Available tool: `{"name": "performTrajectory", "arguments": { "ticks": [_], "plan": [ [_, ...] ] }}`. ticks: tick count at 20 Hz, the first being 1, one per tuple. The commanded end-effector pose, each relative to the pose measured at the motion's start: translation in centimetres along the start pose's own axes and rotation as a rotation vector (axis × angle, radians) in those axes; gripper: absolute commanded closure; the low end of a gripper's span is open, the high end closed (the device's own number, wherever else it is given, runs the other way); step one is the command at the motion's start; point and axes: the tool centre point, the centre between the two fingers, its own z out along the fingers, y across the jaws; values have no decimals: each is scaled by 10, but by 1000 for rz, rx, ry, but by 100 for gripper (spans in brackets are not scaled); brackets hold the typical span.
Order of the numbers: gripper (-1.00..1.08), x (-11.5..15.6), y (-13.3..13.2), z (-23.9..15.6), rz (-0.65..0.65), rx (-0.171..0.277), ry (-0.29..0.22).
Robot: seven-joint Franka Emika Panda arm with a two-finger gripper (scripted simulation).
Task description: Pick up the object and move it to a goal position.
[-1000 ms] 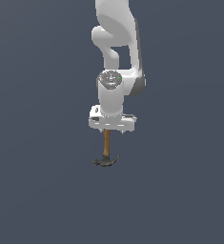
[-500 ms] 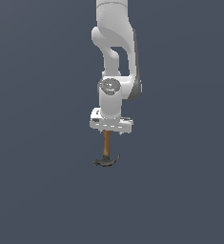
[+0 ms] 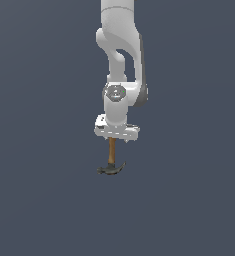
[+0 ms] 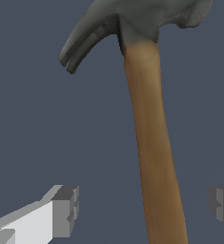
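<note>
Approach step. The hammer [image 3: 111,159] stands at the exterior view's centre, handle up, head down. The tool [image 3: 116,136] hangs directly above it, fingers spread wide either side of the handle without touching. Next move, by judgement: descend slightly, then close on the handle.

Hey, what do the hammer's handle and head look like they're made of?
The hammer handle looks like wood: light brown, smooth and matte, lightening slightly toward the head. The hammer head looks like dark grey metal with a dull, unpolished finish and faint highlights along its curved split end. Both are simulator renders, so this is judged from colour and shading only.
</note>
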Motion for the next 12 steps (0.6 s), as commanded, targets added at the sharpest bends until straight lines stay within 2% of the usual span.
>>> {"name": "performTrajectory", "arguments": {
  "ticks": [1, 6, 12],
  "plan": [
    [-92, -1, 0, 9, 1, 0, -1],
    [-92, -2, 0, 33, 1, 0, 0],
    [-92, -1, 0, 44, 2, 0, 0]
  ]
}}
